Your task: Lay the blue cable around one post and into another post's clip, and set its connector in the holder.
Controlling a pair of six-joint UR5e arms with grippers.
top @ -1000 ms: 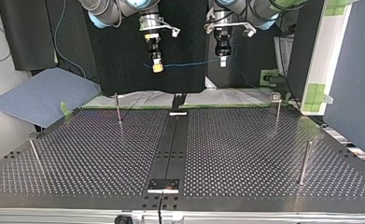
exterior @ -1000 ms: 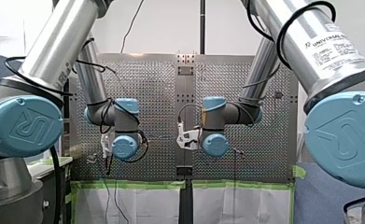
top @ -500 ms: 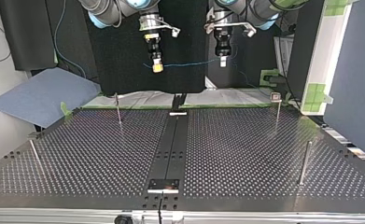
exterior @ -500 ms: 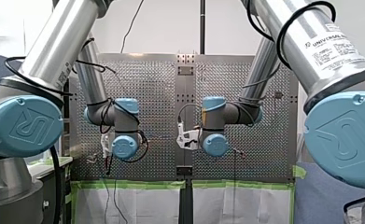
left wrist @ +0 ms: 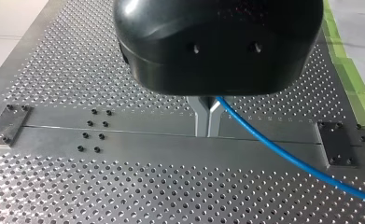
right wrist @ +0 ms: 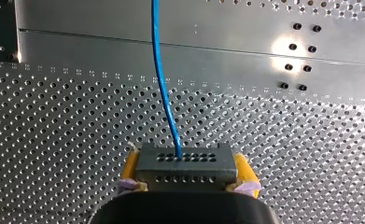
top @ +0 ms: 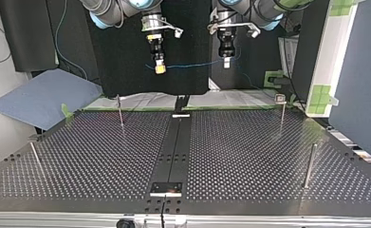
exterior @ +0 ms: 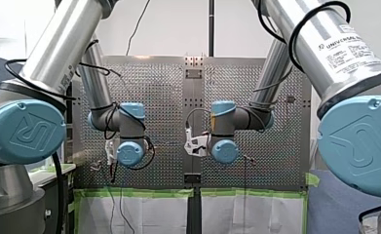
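Blue cable (top: 192, 64) hung nearly level in the air between both tools, above the far side of the perforated surface (top: 249, 152) in the top view and well apart from the posts (top: 309, 165). My left tool (left wrist: 207, 134) had its metal fingers (left wrist: 201, 116) pressed together on the cable. My right tool (right wrist: 186, 169) clamped the dark connector (right wrist: 185, 158) between its yellow pads (right wrist: 130, 164), with the cable leaving the connector's face.

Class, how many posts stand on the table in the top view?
4: far left post, far right post topped by a clip, near left post, near right post. More may be hidden.
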